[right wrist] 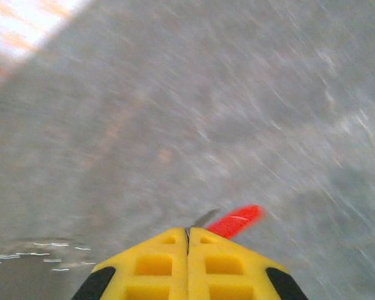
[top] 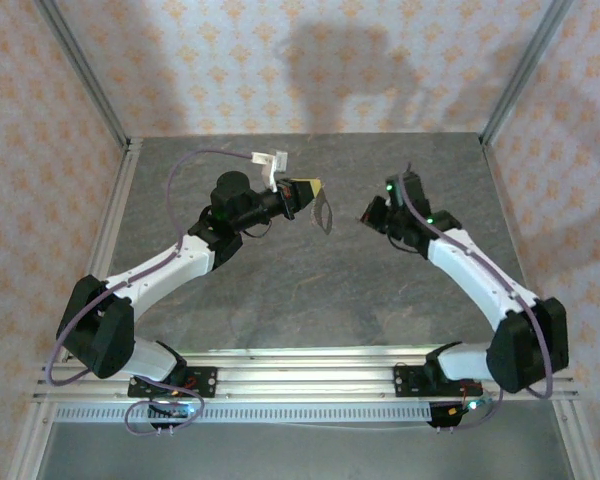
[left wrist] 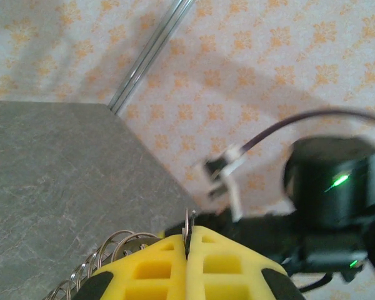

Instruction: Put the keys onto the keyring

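My left gripper [top: 313, 190] is raised over the middle of the table and shut on the keyring [left wrist: 189, 220], whose thin metal rim sticks up from between the yellow fingertips [left wrist: 162, 245]. Its silvery chain [top: 325, 215] hangs below the jaws, and its coils [left wrist: 109, 250] curl off to the left in the left wrist view. My right gripper [top: 367, 214] faces the left one across a small gap and is shut on the key [right wrist: 236, 221]. The key's red head pokes out to the right of the yellow fingertips [right wrist: 214, 240], with its grey shaft [right wrist: 205, 218] beside it. The right wrist view is motion-blurred.
The grey mat [top: 310, 290] covers the table, between metal frame posts [top: 510, 80] and patterned cloth walls [top: 310, 60]. The right arm's dark wrist with a green light [left wrist: 334, 187] sits just beyond the left jaws. A rail [top: 300, 375] runs along the near edge.
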Robot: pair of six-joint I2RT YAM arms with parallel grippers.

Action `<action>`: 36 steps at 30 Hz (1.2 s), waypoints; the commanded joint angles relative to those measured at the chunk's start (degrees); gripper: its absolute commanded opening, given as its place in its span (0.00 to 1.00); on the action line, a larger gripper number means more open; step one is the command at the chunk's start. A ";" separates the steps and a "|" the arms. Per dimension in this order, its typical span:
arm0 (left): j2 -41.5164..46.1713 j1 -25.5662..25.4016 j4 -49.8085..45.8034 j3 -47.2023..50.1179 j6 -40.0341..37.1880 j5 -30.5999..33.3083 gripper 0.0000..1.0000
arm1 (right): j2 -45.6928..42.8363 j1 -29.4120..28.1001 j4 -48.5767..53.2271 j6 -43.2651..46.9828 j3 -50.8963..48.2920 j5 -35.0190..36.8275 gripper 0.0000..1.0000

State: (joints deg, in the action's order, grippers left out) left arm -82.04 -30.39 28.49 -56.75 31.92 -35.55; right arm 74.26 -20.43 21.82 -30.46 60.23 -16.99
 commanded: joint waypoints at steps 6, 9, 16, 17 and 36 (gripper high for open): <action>1.09 0.14 -5.27 -5.31 -7.93 -1.28 0.00 | -2.57 7.30 -13.63 7.22 0.77 -23.38 0.00; 0.52 0.81 -5.97 -7.06 -8.72 -2.86 0.00 | -3.77 8.33 -18.61 7.80 -0.24 -28.43 0.00; -1.31 1.63 -6.77 -11.52 -9.98 -6.30 0.00 | -5.64 8.62 -26.97 5.98 -2.19 -34.21 0.00; -1.66 1.67 -6.86 -12.18 -10.13 -6.90 0.00 | -5.87 8.63 -27.81 5.69 -2.31 -34.73 0.00; -4.91 1.99 -12.29 -19.95 -13.09 -15.22 0.00 | -14.75 8.52 -23.38 5.15 -0.01 -26.27 0.00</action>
State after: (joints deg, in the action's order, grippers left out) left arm -86.32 -29.08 16.62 -74.22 20.43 -48.16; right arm 60.73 -12.16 -2.68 -26.68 57.98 -45.54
